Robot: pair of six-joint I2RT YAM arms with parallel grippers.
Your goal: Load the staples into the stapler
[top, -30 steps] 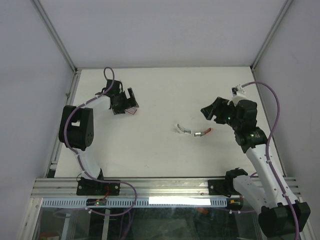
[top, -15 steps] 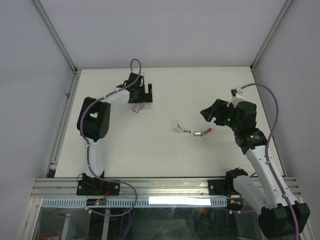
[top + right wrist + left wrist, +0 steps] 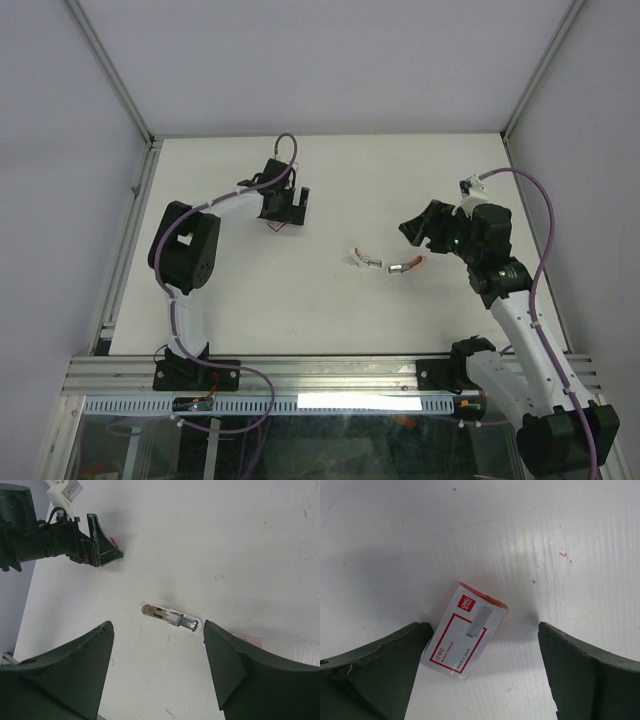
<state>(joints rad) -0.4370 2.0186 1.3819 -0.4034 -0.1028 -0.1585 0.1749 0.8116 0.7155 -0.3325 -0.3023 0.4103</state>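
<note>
My left tool [image 3: 482, 628] hangs released, jaws wide, straddling the staples box [image 3: 466, 630], which lies flat on the bench [image 3: 545, 540], nearer one finger.

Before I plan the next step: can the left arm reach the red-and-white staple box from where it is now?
Probably yes. The left tool stands open directly over the staple box, which lies flat on the table between its fingers, close to one. Nothing stands in the way.

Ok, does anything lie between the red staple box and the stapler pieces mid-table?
No. The top view shows only bare table between the staple box and the nearest stapler piece.
</note>
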